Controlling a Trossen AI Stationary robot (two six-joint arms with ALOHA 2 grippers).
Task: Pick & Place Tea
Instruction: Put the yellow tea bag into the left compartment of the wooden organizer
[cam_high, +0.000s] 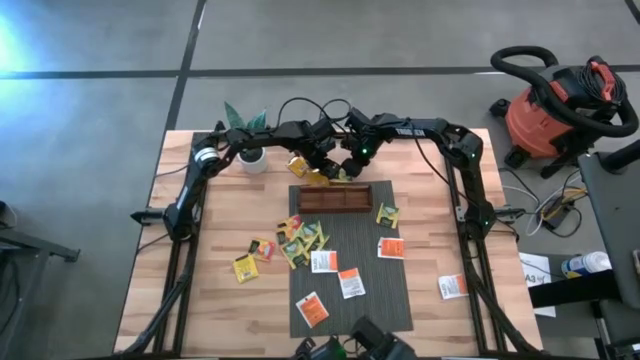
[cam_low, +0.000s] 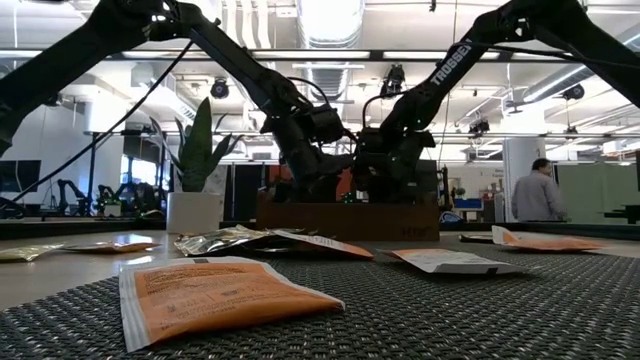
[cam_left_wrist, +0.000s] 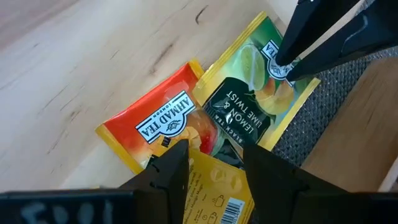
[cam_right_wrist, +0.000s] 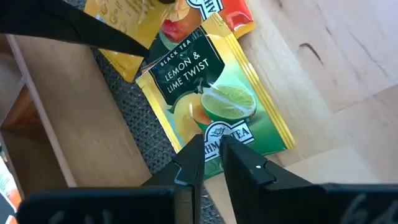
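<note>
At the table's far middle, just behind the wooden tray (cam_high: 335, 198), my two grippers meet over three tea sachets. My left gripper (cam_left_wrist: 214, 155) is open around a yellow sachet (cam_left_wrist: 214, 186), beside an orange sachet (cam_left_wrist: 158, 124) and a green-and-yellow "Lemon & Lime Twist" sachet (cam_left_wrist: 249, 93). Both of these lie flat on the wood. My right gripper (cam_right_wrist: 212, 146) is shut on the green sachet (cam_right_wrist: 211, 93). In the high view the left gripper (cam_high: 320, 165) and the right gripper (cam_high: 345, 163) almost touch. My left gripper has the yellow sachet in the gap between its two fingers (cam_left_wrist: 177, 168), with the barcode end (cam_left_wrist: 233, 205) toward the wrist. The fingers slant down from above. The sachet lies beside the orange and green sachets. My right gripper pinches the green sachet's short end at the printed logo (cam_right_wrist: 214, 134) between its two fingertips. The fingers slant down from above. The sachet lies flat on the table, and one corner reaches the mat's edge.
The grey mat (cam_high: 345, 235) in front of the tray holds several more sachets. Others lie on the bare wood to its left and right. A white pot with a plant (cam_high: 252, 160) stands at the far left, close to the left arm.
</note>
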